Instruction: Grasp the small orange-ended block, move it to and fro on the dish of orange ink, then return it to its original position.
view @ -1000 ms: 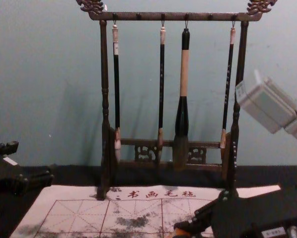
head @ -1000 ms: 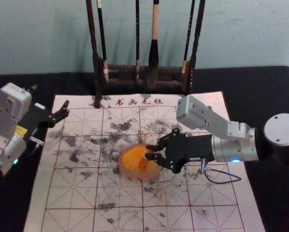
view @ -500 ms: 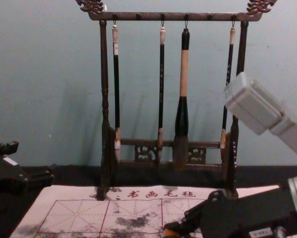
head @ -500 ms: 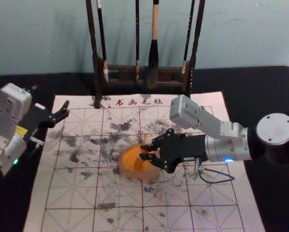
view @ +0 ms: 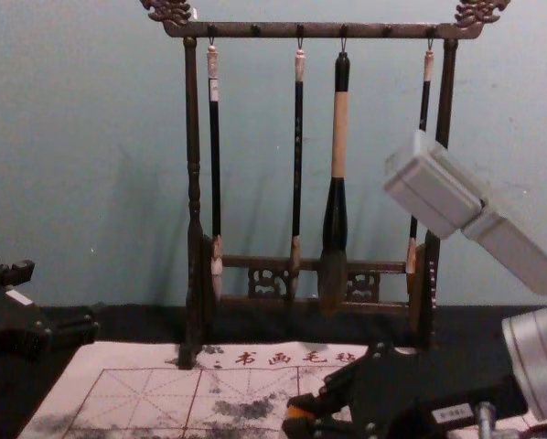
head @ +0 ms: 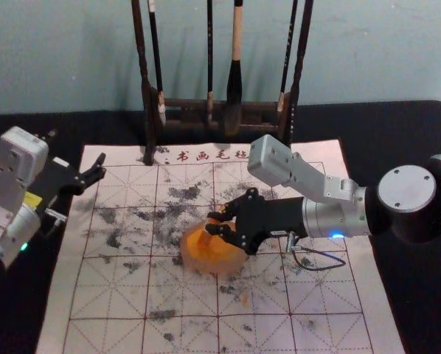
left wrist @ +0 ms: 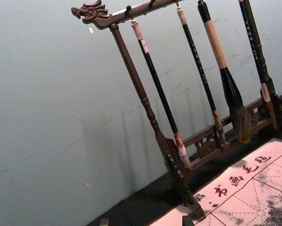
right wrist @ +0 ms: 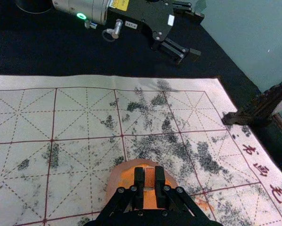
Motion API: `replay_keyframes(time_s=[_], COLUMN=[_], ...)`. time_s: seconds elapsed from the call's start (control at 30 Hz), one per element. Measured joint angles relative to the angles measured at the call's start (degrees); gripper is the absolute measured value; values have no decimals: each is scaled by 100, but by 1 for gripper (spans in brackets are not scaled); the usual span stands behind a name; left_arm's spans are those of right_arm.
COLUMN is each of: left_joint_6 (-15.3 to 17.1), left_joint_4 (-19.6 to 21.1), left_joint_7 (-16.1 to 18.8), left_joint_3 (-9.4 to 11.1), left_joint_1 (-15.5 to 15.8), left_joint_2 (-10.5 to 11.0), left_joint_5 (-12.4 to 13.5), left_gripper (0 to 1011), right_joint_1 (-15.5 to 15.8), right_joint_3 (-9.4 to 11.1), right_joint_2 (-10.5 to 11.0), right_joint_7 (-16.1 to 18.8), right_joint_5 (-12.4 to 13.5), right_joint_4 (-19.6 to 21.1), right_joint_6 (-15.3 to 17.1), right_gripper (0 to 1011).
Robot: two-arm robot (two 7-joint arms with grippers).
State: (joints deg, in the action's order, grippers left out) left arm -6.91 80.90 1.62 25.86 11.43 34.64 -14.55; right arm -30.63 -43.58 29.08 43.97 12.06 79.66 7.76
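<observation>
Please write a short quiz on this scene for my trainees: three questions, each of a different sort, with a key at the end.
1. Multiple choice: Which gripper holds the small orange-ended block over the dish of orange ink?
A) left
B) right
C) both together

2. True or false: The left gripper is closed around a brush.

3. Fill in the blank: On the wooden rack hang ____ brushes.

Key
1. B: the right gripper has the block between its fingers.
2. False: the left gripper is open and empty, off to the robot's left.
3. four
</observation>
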Motion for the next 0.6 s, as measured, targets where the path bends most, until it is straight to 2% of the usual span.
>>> replay_keyframes(time_s=[0.3, 0.6], left_joint_6=[0, 0], left_joint_4=[0, 0], left_joint_7=[0, 0], left_joint_3=[0, 0], left_joint_1=[0, 0], left_joint_2=[0, 0], left_joint_5=[0, 0], left_gripper=[1001, 1001], right_joint_1=[-60, -77], right_joint_3=[1, 38], right_joint_2=[-68, -47], right_joint_7=[-45, -90], right_joint_5=[-18, -58], right_joint_4=[-100, -129], right_joint_6=[-3, -12], right_gripper=[136, 136])
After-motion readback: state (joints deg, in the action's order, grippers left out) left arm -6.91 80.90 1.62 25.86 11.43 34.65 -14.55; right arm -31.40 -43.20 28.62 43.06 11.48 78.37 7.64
